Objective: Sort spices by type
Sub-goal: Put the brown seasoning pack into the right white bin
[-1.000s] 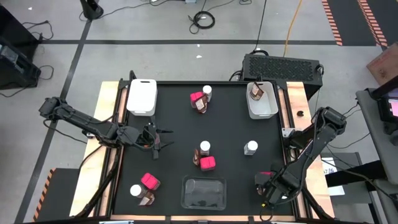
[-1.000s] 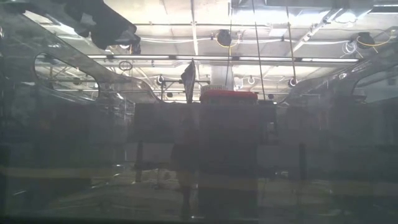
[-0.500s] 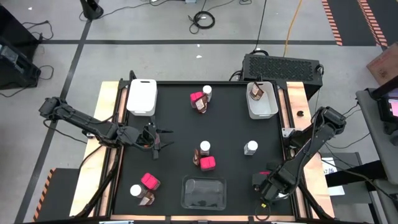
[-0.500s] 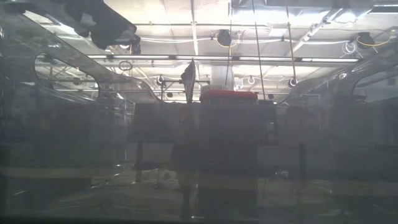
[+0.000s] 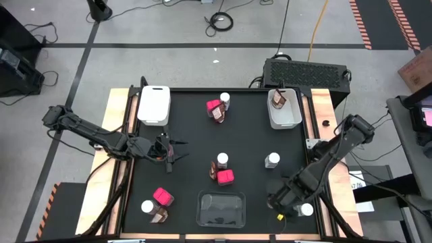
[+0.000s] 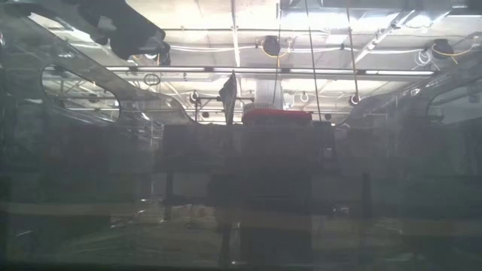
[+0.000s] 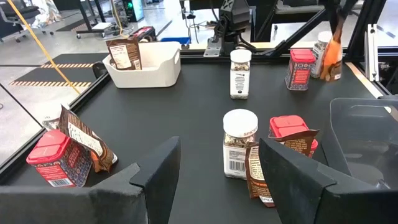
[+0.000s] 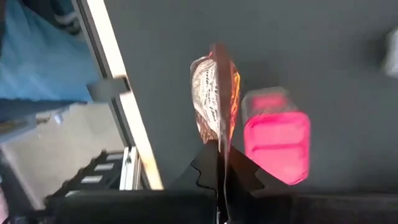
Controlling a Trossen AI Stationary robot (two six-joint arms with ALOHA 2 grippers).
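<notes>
Fingers of my right gripper (image 8: 219, 163) pinched tight on brown spice pouch (image 8: 214, 102), lifted right of clear tray (image 5: 220, 208), pink box (image 8: 277, 144) beside it, left gripper (image 5: 177, 152) parted, empty, up-left of that tray.

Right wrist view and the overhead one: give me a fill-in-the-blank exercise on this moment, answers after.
1. The right hand is shut on a brown ____.
2. In the right wrist view, the tin beside that hand is ____ in colour.
3. The white tray at the table's far right holds a single ____ packet.
4. The left hand is ____, holding nothing.

Answers: packet; pink; brown; open
</notes>
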